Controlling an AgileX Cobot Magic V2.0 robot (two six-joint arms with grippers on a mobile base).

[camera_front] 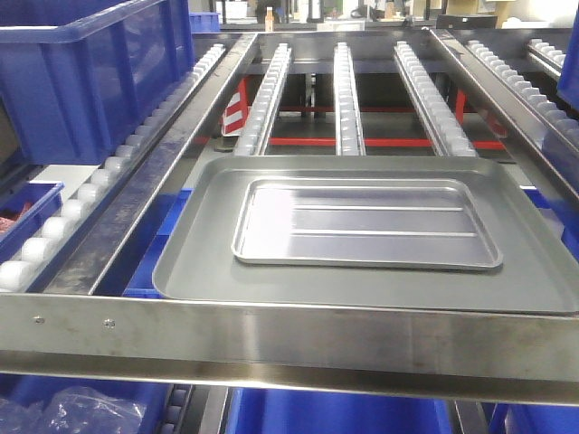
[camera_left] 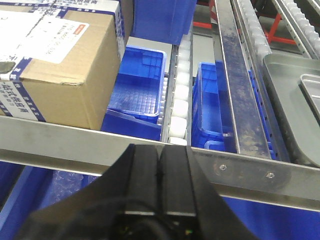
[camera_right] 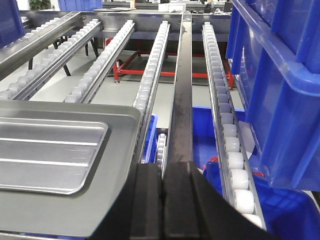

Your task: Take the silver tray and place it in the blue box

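- Plainly, the task is at its very start: the silver tray [camera_front: 366, 221] lies flat inside the larger dull grey tray [camera_front: 185, 271], which rests on the roller rails [camera_front: 348, 90] just behind the steel front rail [camera_front: 289, 339]. Nothing touches it.
- The left gripper [camera_left: 160, 150] has its two black fingers pressed together on nothing. It sits below the front rail, well to the left of the trays, facing small blue bins and a cardboard box [camera_left: 60, 65].
- The right gripper [camera_right: 162, 172] is likewise closed and empty. It hangs off the grey tray's right front corner, with the silver tray to its left.
- The blue box [camera_front: 99, 81] stands on the upper left rails in the front view. A similar deep blue crate [camera_right: 280, 75] sits close on the right in the right wrist view, and I cannot tell which one is meant.
- The step in hand, I judge, is the reach. The next move calls for spreading the jaws and bringing them to the silver tray's rolled rim.
- The rim is low and nested, so the bite must catch the shiny tray alone, not the grey one beneath.
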